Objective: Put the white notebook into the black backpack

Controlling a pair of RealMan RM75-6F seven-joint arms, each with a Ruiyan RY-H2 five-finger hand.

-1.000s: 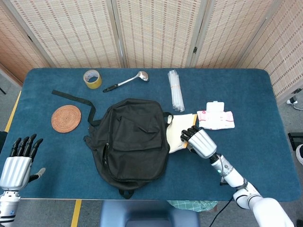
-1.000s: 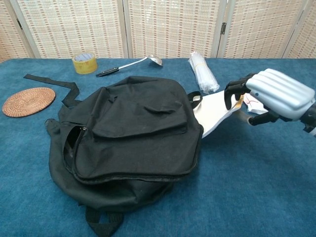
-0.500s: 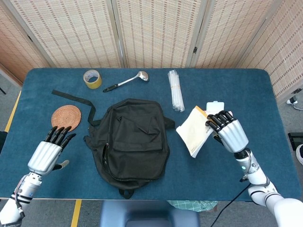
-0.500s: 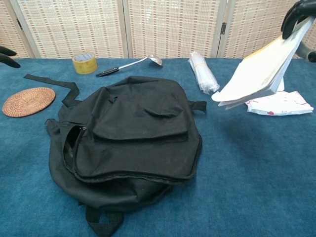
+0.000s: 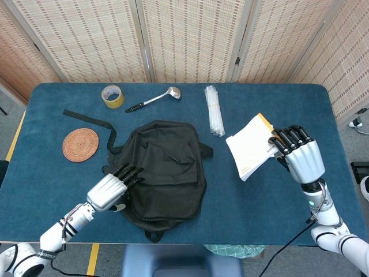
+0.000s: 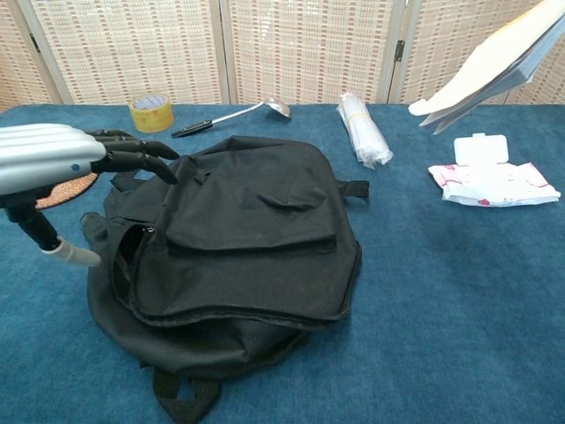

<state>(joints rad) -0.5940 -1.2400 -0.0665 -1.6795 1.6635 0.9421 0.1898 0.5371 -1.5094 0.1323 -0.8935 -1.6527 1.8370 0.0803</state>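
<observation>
The black backpack point(image 5: 164, 170) point(image 6: 238, 247) lies flat in the middle of the blue table, its side zipper slightly gaping on the left. My right hand point(image 5: 300, 154) holds the white notebook point(image 5: 251, 146) point(image 6: 494, 62) up in the air, to the right of the backpack and tilted. My left hand point(image 5: 109, 187) point(image 6: 66, 163) reaches to the backpack's left edge with its fingers stretched out over the fabric, holding nothing.
A pack of wet wipes point(image 6: 493, 181) lies on the table under the raised notebook. At the back lie a bundle of clear straws point(image 5: 214, 109), a ladle point(image 5: 154, 99) and a tape roll point(image 5: 112, 96). A woven coaster point(image 5: 80, 144) and a black strap point(image 5: 89, 121) lie left.
My right hand has lifted the notebook off the table, up and to the right. My left hand has moved in from the lower left to the backpack's left edge.
</observation>
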